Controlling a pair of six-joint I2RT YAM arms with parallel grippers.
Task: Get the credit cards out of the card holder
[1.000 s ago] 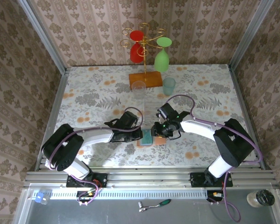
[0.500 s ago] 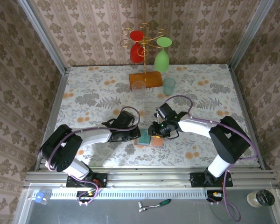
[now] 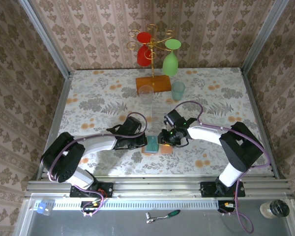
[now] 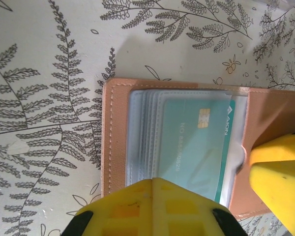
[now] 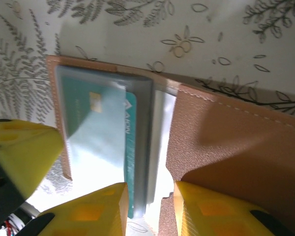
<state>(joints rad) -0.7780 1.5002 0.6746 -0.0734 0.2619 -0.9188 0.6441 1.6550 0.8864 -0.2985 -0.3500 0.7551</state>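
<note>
Our left gripper [image 3: 145,143], closed, rests on the open card holder [image 4: 117,137] from nine o'clock; we see a teal credit card [image 4: 191,142] sleeved inside; our right gripper [image 5: 148,192], from three o'clock, straddles its edge, jaws slightly parted

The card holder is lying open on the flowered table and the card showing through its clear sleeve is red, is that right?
Not quite. The card holder does lie open on the flowered table, but the card showing through its clear sleeve is teal, not red. The left wrist view shows it plainly.
</note>
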